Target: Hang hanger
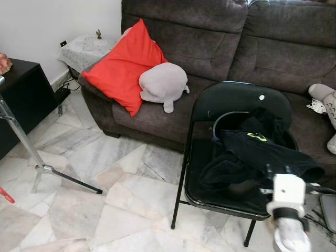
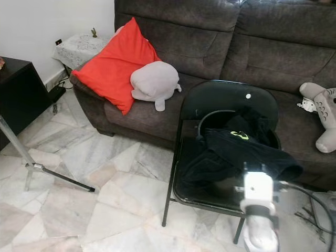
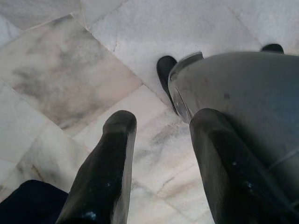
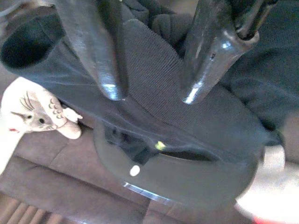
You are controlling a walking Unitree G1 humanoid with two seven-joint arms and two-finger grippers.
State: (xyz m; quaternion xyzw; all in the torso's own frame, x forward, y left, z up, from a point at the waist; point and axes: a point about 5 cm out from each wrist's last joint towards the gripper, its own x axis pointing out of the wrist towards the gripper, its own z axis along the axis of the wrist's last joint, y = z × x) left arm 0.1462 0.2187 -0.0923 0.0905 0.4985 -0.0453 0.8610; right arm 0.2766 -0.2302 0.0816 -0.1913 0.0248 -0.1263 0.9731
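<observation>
A black folding chair [image 1: 239,100] stands in front of the sofa, with a crumpled black garment [image 1: 257,155] bearing a small yellow-green mark lying in a round black tub on its seat. The tub's curved rim shows against the chair back. My right arm's white wrist [image 1: 286,195] hovers at the chair's front right edge. In the right wrist view my right gripper [image 4: 152,93] is open just above a ribbed edge of the garment [image 4: 154,70], holding nothing. My left gripper [image 3: 163,121] hangs open over the marble floor.
A dark brown sofa [image 1: 210,47] carries a red cushion [image 1: 123,65] and a grey plush [image 1: 163,81]; another plush toy [image 2: 323,113] lies at its right. A tripod leg [image 1: 31,152] and a black cabinet [image 1: 18,100] stand at the left. Cables [image 2: 315,205] lie right of the chair.
</observation>
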